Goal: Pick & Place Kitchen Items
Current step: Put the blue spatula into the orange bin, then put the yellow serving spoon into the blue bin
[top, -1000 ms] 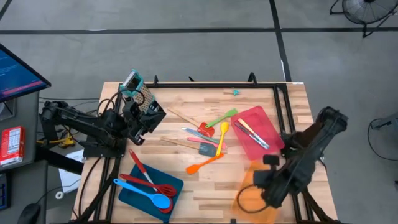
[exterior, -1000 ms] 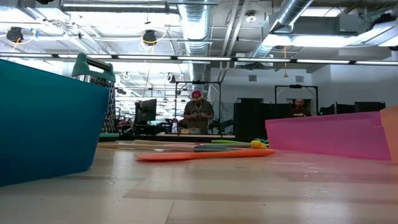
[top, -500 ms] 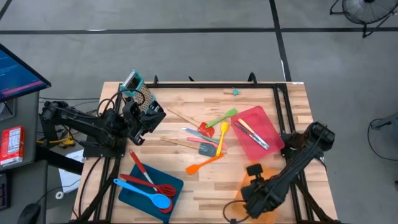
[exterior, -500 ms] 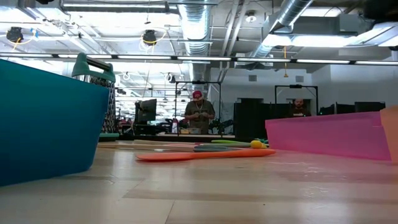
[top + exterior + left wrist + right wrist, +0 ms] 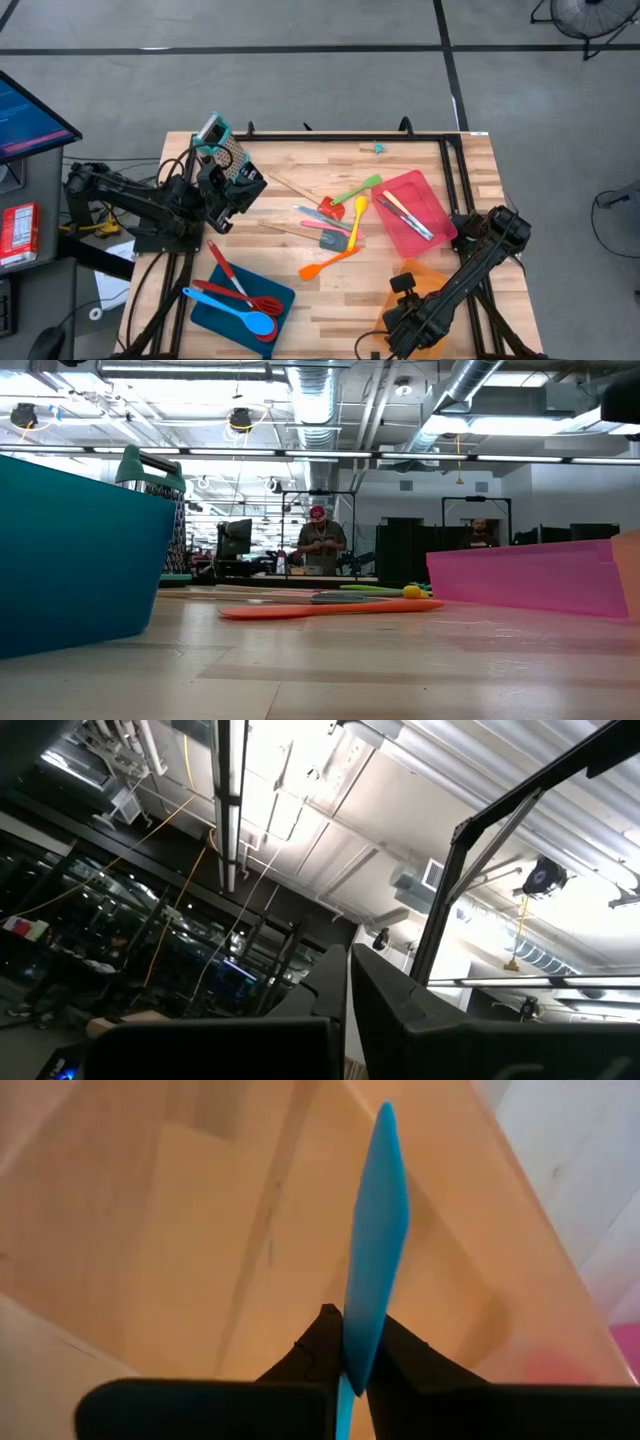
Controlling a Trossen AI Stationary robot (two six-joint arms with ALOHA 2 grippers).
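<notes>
Blue spatula (image 5: 375, 1230) pinched edge-on between right jaws (image 5: 345, 1355), over orange tray (image 5: 420, 282). Left jaws (image 5: 348, 982) clenched, empty, beside grater (image 5: 228, 158). Risk: early slip, landing off-tray if released too high.

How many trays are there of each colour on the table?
Blue tray: 1
Red tray: 1
Orange tray: 1
Total: 3 trays
</notes>
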